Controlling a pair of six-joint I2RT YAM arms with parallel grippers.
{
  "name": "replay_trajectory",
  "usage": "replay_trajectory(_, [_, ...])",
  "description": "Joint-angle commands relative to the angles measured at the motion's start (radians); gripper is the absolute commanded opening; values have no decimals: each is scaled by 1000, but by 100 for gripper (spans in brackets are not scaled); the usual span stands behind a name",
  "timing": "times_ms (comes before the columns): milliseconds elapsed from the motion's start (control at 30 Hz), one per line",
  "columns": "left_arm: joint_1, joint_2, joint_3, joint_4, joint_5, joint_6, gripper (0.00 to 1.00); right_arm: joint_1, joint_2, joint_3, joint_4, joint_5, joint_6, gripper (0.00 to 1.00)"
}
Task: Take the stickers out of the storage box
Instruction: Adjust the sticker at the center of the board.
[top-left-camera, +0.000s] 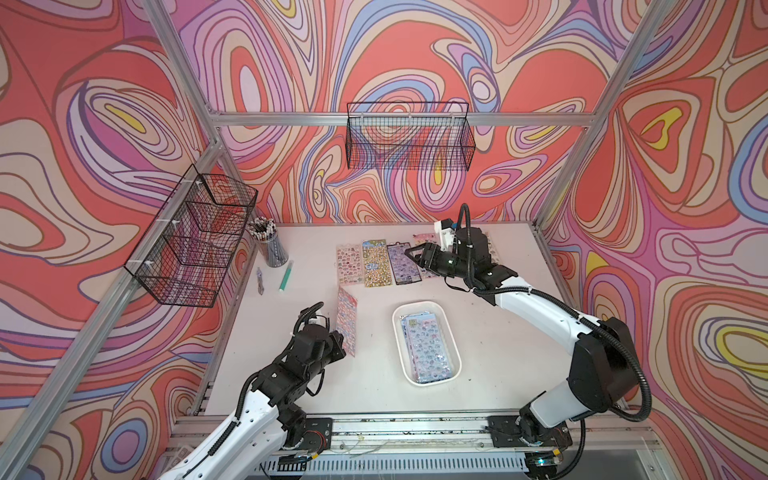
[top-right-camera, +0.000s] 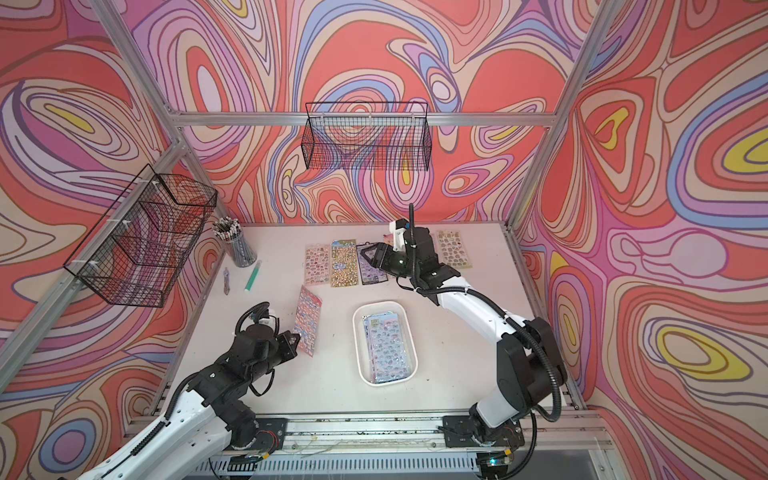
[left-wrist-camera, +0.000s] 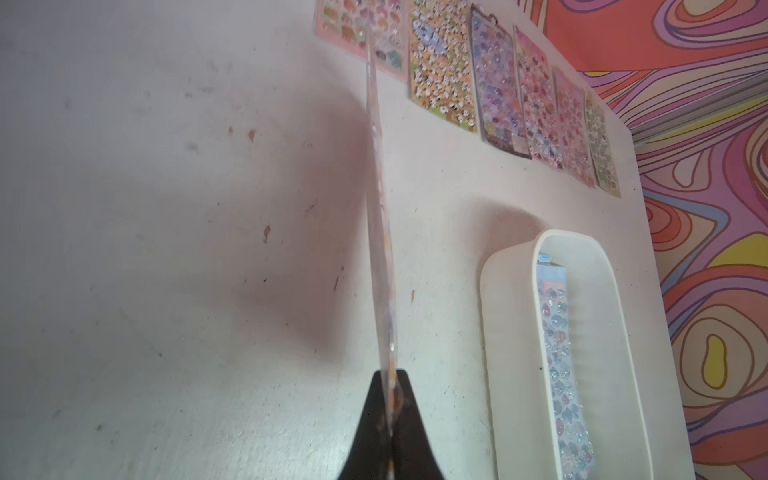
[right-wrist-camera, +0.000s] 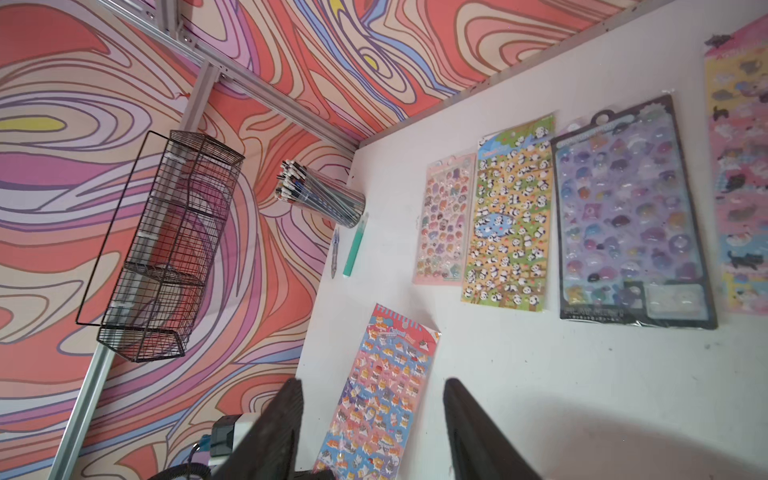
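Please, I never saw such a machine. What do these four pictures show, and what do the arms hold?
These are two robot arms at a white table. Two pictures look down from overhead, almost identical; the other two come from a camera on each arm's wrist. The left claw is shut on one sticker sheet, held by its end. The right claw is open and empty, over a row of sheets laid out. More stickers lie in the white storage box.

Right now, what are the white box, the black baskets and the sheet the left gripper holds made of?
Box: looks like smooth white plastic, rounded moulded rim. Baskets: thin black metal wire, probably coated; see-through grid. Sheet: glossy plastic film over printed card, likely; it glints and bends slightly.
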Motion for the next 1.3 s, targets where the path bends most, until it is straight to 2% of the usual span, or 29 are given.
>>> replay_trajectory(0, [6, -6, -53, 111, 36, -151, 0, -7, -13, -21, 11, 12, -22, 57])
replay_trajectory(167, [6, 75, -98, 164, 19, -223, 0, -7, -16, -31, 14, 16, -25, 57])
replay_trajectory(433, [6, 11, -179, 183, -95, -368, 0, -10, -19, -39, 13, 17, -30, 57])
replay_trajectory(533, [6, 52, -193, 234, -90, -367, 0, -9, -20, -42, 14, 18, -34, 57])
replay_trajectory(833, [9, 335, -134, 426, -71, -344, 0, -10, -23, -51, 13, 22, -39, 57])
replay_trajectory(1000, [25, 388, -111, 445, -70, -325, 0, -11, -36, -59, 7, 28, -46, 57])
replay_trajectory(1200, [79, 440, -106, 480, -13, -306, 0, -15, -40, -62, 2, 30, -52, 57])
replay_trajectory(1267, [79, 458, -108, 496, -7, -307, 3, -15, -40, -63, 2, 30, -52, 57])
